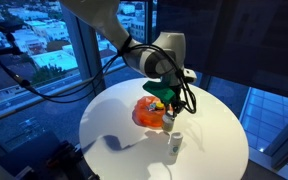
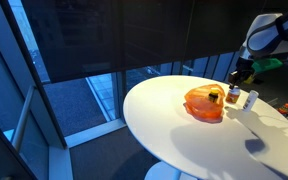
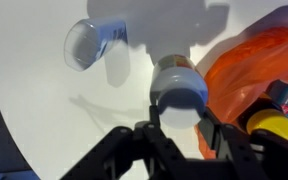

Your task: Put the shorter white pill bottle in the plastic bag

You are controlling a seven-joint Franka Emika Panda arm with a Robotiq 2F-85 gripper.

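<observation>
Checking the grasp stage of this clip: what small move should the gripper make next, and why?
Probably move the gripper over the plastic bag with the shorter white pill bottle: in the wrist view its fingers flank the bottle, which is beside the plastic bag, not in it. Whether the grip is already firm cannot be told.

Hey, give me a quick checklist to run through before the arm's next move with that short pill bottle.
1. The shorter white pill bottle sits between the jaws: ok.
2. The gripper is clamped on it: ok.
3. It is lifted off the table: cannot tell.
4. The plastic bag is close beside it: ok.
5. The other bottle, standing upright, is out of the way: ok.
</observation>
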